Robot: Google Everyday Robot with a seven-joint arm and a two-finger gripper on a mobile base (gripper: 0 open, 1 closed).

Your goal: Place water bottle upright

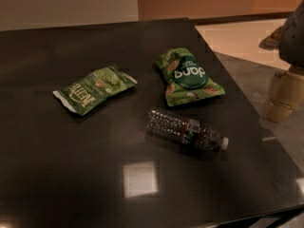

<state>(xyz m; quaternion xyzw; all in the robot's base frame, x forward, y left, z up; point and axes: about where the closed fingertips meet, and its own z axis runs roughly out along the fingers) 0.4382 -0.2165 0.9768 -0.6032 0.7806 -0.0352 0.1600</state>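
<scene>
**Bottle flat on the table, gripper off to the side**

Nearest, the dark table (57, 189) shows a pale square of reflected light. Just past it the bottle (183, 128) lies on its side, its cap (224, 143) pointing right and a little nearward. It is not yet upright, and I judge the round, ribbed body would roll if nudged.

Beyond the table's right edge, well apart from the bottle, hangs the gripper (284, 96), a tan shape. I cannot tell whether it is spread or pressed together. From there the cap end is probably the easier end to reach.

Farther back, two green bags lie flat. The right bag (190, 77) is just beyond the bottle. The left bag (95, 88) sits apart from both.
</scene>
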